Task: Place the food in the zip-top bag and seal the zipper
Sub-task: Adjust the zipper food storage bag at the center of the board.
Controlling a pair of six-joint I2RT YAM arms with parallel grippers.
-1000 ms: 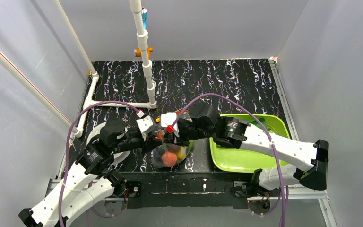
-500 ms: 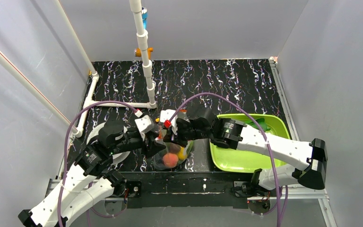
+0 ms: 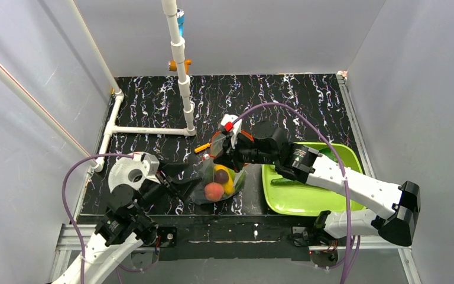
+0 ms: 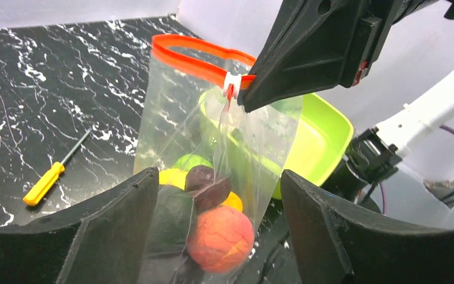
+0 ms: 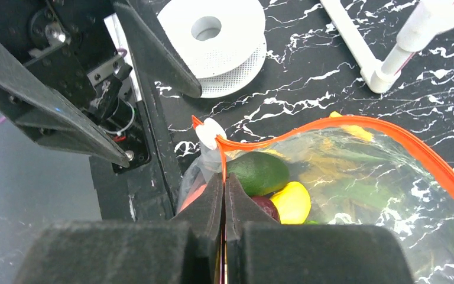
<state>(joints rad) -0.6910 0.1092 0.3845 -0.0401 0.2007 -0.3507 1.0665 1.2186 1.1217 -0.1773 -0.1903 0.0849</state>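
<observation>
The clear zip-top bag (image 4: 213, 136) stands upright on the black table, its red-orange zipper (image 4: 192, 54) looped open at the top with a white slider (image 4: 232, 83). Inside lies the food: a peach (image 4: 221, 236), a plum (image 4: 208, 184), a yellow piece (image 5: 292, 201), a green round one (image 4: 192, 161) and an avocado (image 5: 259, 173). My right gripper (image 5: 223, 182) is shut on the zipper strip just below the slider and holds the mouth up. My left gripper (image 4: 219, 177) is open, with the bag's lower part between and just ahead of its fingers. From above, the bag (image 3: 221, 180) sits between both grippers.
A lime-green tray (image 3: 313, 198) right of the bag holds a cucumber (image 3: 287, 181). A yellow-handled screwdriver (image 4: 46, 184) lies left of and behind the bag. A white spool (image 5: 213, 41) sits beside my left arm. A white pipe frame (image 3: 183, 77) stands at the back left.
My left gripper has opened and its arm has drawn back toward the near left. My right gripper has shut on the zipper and shifted toward the back right, pulling the mouth up.
</observation>
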